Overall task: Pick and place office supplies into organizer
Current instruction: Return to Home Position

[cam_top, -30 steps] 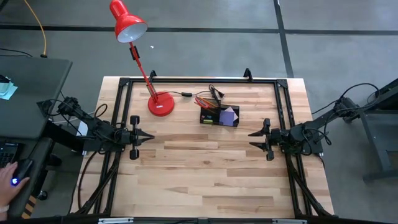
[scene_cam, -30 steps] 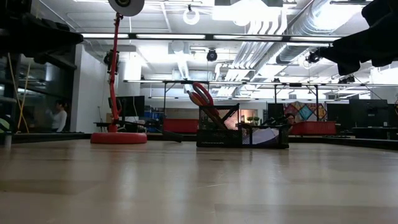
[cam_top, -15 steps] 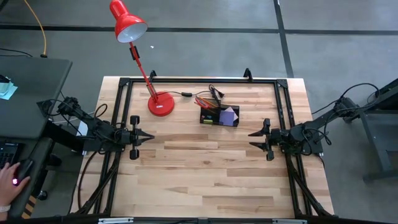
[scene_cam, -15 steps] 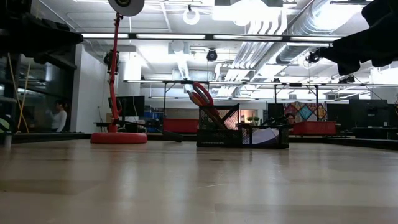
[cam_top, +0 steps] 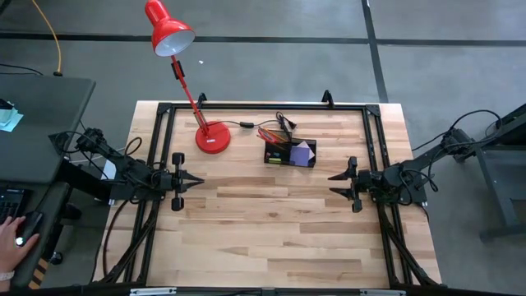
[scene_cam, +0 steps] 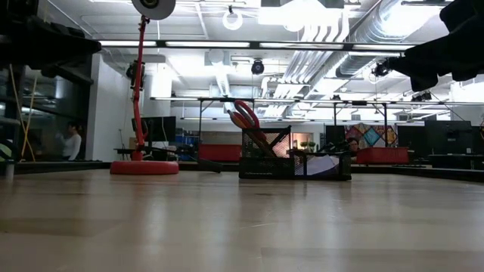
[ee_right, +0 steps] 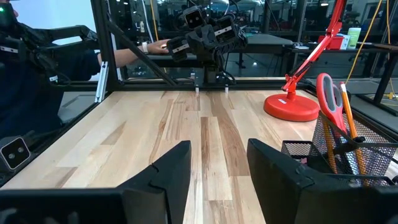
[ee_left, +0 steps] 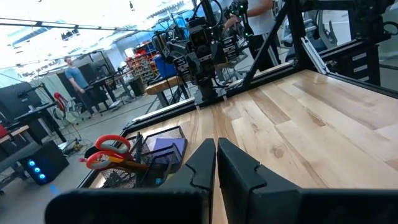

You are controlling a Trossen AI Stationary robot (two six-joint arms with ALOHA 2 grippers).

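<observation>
Left jaws are sitting closed at 9 o'clock, right jaws parted and empty at 3; mesh organizer [cam_top: 289,154] is holding scissors [ee_left: 107,151] and purple pad [cam_top: 302,152] at 12, so homing should be staying clear of it.

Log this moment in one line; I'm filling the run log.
left hand shut, left side | right hand open, right side | organizer holds scissors, pad | neither hand holds anything

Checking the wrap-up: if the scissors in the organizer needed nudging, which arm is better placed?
Right. The right gripper, fingers open, sits nearer the organizer and the scissors; the left gripper, fingers shut, is farther away.
</observation>
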